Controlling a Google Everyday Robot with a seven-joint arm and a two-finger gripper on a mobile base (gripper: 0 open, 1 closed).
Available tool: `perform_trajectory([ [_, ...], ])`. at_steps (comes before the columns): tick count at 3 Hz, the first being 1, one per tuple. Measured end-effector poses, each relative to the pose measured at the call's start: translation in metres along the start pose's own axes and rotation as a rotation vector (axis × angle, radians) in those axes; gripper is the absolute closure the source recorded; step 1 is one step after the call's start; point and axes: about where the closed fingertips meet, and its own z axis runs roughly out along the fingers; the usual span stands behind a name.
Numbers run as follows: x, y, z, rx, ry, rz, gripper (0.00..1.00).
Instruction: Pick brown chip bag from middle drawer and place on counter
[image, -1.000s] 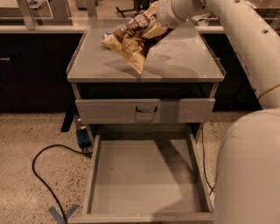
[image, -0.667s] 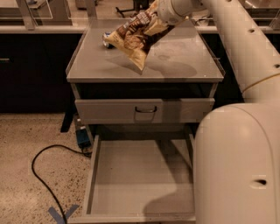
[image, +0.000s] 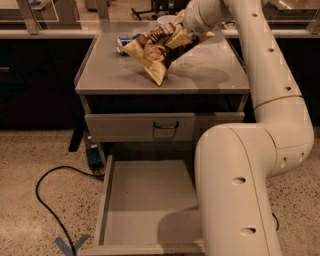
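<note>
The brown chip bag (image: 152, 52) hangs tilted over the counter (image: 210, 70), its lower tan corner touching or just above the top. My gripper (image: 181, 31) is at the bag's upper right end, over the back of the counter, and is shut on the bag. The middle drawer (image: 147, 200) is pulled out below, its grey floor bare; my arm covers its right part.
A dented blue soda can (image: 125, 41) lies at the back left of the counter, just behind the bag. A closed drawer front with a dark handle (image: 165, 126) sits above the open drawer. A black cable (image: 50, 190) and blue tape (image: 70, 245) lie on the speckled floor at left.
My arm now fills more of the right side. The bag has moved slightly forward and lower over the counter, still in my gripper.
</note>
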Motion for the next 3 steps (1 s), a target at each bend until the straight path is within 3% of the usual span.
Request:
perform_trajectory([
  [1,0.0197,0.0216,0.0112,-0.050,-0.113,0.138,1.00],
  [2,0.0166,0.0231,0.0161,-0.056,-0.122,0.138,0.82],
  [3,0.0165,0.0232,0.0164,-0.056,-0.122,0.139,0.58],
])
